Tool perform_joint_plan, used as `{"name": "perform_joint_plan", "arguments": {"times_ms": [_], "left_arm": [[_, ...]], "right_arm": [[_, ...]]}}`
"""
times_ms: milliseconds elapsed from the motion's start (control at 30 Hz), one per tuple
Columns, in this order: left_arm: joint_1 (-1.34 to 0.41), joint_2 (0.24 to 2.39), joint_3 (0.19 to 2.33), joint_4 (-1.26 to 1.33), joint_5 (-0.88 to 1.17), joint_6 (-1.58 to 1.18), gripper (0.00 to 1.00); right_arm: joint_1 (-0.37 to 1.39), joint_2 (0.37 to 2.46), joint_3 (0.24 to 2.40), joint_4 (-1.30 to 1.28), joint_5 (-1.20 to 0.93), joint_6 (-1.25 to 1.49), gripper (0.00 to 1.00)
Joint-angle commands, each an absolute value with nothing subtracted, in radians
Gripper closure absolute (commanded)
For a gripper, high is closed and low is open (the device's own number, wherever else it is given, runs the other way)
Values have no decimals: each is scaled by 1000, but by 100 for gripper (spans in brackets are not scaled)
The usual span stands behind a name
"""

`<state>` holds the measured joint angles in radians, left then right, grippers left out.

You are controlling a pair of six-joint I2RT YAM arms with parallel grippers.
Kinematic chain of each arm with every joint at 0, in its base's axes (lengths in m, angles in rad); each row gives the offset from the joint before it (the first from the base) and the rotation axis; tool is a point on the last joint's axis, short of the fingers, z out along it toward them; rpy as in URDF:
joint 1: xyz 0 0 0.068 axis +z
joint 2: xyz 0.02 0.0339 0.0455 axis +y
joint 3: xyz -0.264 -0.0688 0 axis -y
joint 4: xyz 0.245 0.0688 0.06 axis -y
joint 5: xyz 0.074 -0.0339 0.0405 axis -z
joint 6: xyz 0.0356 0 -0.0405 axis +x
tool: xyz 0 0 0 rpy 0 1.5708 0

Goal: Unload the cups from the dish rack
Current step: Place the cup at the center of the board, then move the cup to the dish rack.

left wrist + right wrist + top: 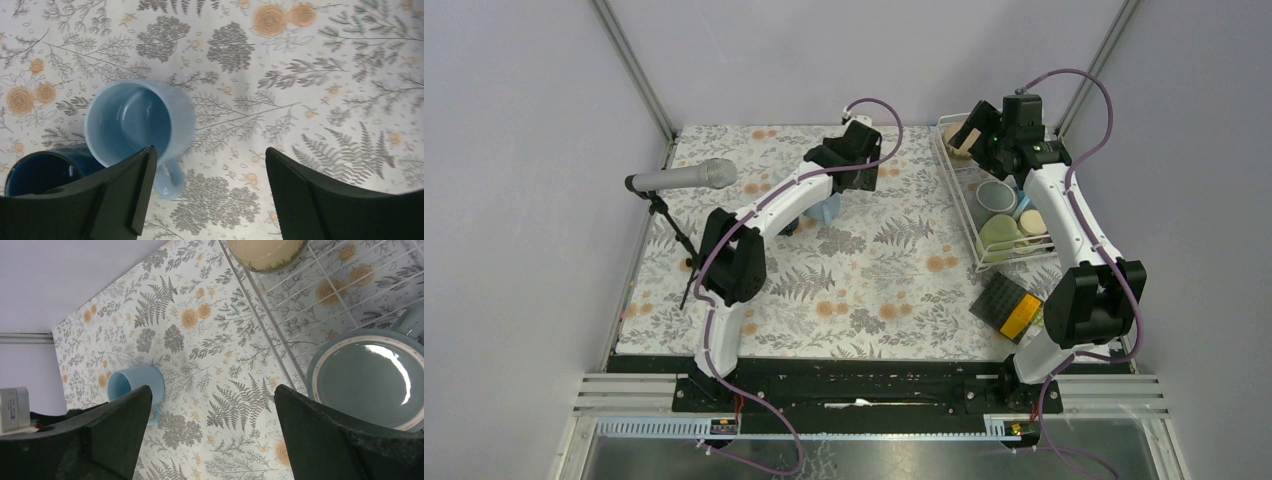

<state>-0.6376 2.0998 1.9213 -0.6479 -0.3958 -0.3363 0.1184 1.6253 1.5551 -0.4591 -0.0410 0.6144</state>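
A light blue cup [140, 122] stands upright on the floral tabletop, its handle toward my left gripper [209, 152], which hangs open just above and beside it, holding nothing. A dark blue cup [40, 172] touches it on the left. In the top view the left gripper [860, 178] is right of the light blue cup [827, 210]. My right gripper [212, 390] is open and empty above the left edge of the white wire dish rack [260, 320]. A tan cup [265, 250] and a grey cup [370, 375] sit in the dish rack [972, 215], along with a green cup [999, 233].
A microphone [682, 178] on a black tripod stands at the table's left side. A black-and-orange square pad [1009, 305] lies near the front right, just below the rack. Frame posts and walls close in the back corners.
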Motion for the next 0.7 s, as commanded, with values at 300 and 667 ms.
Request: {"name": "perform_joint_plan", "arguments": {"times_ms": [300, 667], "left_arm": [[-870, 1910, 1771, -564, -447, -313, 1], [-1000, 1699, 1503, -543, -356, -376, 1]], "right_arm": [[131, 1532, 1513, -501, 138, 536, 0], [89, 1423, 1297, -499, 229, 508, 0]]}}
